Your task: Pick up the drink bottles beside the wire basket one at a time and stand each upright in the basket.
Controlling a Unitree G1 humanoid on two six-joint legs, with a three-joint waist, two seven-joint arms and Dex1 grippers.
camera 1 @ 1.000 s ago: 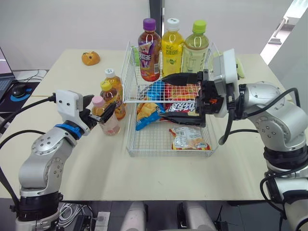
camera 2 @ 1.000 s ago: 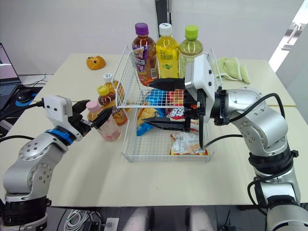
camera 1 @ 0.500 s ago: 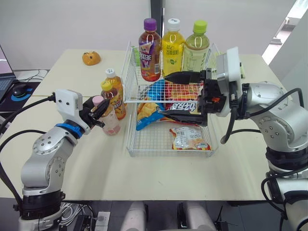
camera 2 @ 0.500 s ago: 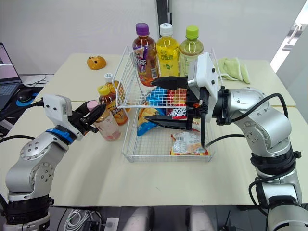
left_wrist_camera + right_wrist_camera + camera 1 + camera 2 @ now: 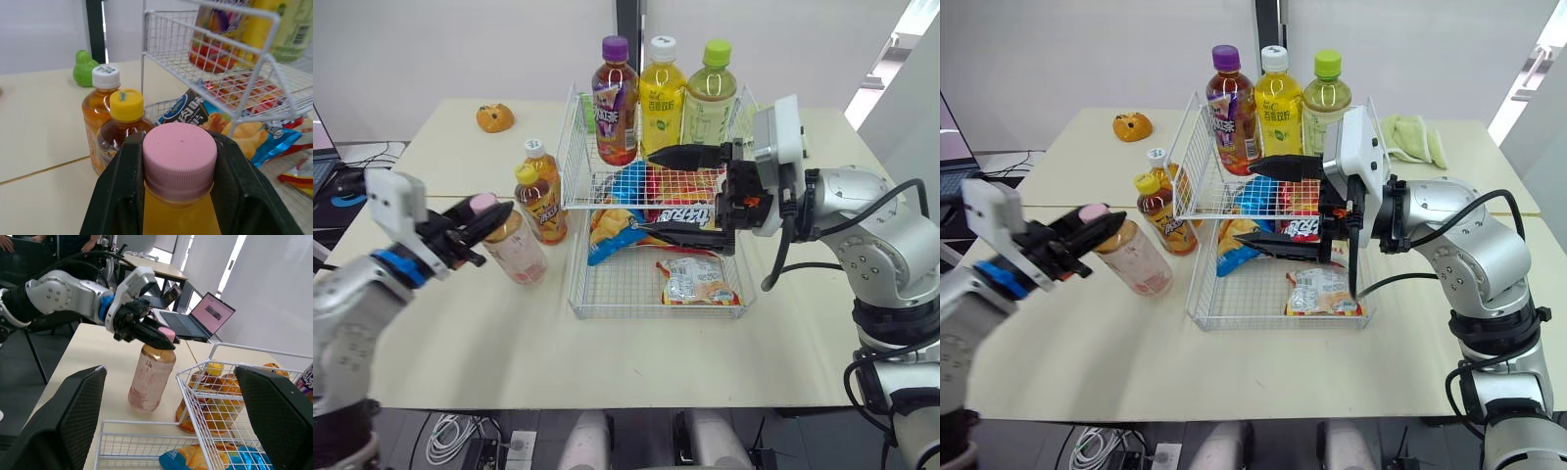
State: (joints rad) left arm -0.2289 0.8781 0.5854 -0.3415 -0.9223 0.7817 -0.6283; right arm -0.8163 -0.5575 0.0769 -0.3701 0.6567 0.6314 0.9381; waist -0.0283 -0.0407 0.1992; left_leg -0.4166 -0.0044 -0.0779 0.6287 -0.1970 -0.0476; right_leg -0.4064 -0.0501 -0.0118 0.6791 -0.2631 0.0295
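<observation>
A cream table (image 5: 607, 362) is standing before a white wall, carrying a two-tier wire basket (image 5: 656, 299) whose upper shelf is holding three upright bottles (image 5: 664, 98), their label writing too small to read. Just left of the basket, the left gripper (image 5: 179, 156) is clamping its black fingers around the pink cap of a tilted pink-capped bottle (image 5: 516, 253) of pale orange drink, beside a yellow-capped bottle (image 5: 540, 208) and a white-capped bottle (image 5: 100, 98). The right gripper (image 5: 651, 191) is hovering spread wide and empty, reaching across the basket from its right side.
</observation>
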